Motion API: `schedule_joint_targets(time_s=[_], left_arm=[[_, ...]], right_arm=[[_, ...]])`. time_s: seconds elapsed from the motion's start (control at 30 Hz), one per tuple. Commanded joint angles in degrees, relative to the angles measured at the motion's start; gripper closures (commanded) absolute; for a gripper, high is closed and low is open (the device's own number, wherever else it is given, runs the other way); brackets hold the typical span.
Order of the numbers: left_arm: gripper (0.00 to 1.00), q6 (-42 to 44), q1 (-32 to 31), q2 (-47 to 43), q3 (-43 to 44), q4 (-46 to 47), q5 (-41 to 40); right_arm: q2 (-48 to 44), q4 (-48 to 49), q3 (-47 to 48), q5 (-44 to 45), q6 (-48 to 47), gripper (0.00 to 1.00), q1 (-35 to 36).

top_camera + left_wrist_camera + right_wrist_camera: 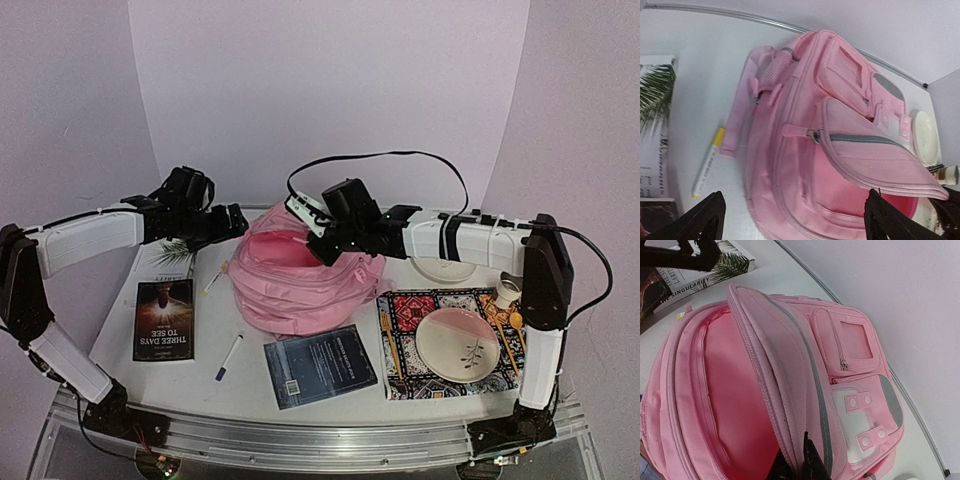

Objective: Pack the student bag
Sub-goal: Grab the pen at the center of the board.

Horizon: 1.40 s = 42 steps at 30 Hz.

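Two roles: right gripper (800, 457), clamped on student bag (300, 290) flap, holds mouth wide; left gripper (222, 228), jaws apart, empty, should fetch book (165, 318).

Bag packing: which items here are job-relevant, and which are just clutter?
Job, probably: student bag, flap held by right gripper; black book; blue book; palm-cover book; blue-capped pen; yellow marker.
Clutter, likely: patterned placemat; pink-cream plate; fork; small cup; white dish.
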Motion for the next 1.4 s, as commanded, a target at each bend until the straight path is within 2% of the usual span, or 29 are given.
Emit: schedule_joint_targets(time_s=[0.0, 0.2, 0.43, 0.77, 1.17, 1.37], left_arm=[[0.05, 12.48, 2.79, 1.47, 4.83, -8.09, -5.83], [0.13, 17.30, 6.08, 8.91, 8.31, -12.31, -5.16], [0.22, 22.26, 6.90, 16.37, 12.90, -14.19, -6.24], [0.42, 24.85, 8.22, 25.75, 18.11, -16.13, -6.68], [0.46, 25.63, 8.82, 32.17, 19.45, -19.15, -3.64], [0.55, 25.68, 8.95, 35.56, 21.43, -21.44, -2.50]], right_arm=[[-1.85, 3.62, 1.96, 1.85, -0.45, 1.00, 0.48], [-1.45, 2.74, 3.09, 2.00, -0.61, 1.00, 0.48], [-1.18, 2.15, 3.53, 2.07, -0.82, 1.00, 0.48], [-0.25, 0.64, 4.93, 1.31, -1.65, 1.00, 0.48], [0.15, 0.45, 5.49, 1.84, -2.47, 1.00, 0.47], [0.53, 0.45, 5.41, 1.97, -2.31, 1.00, 0.46]])
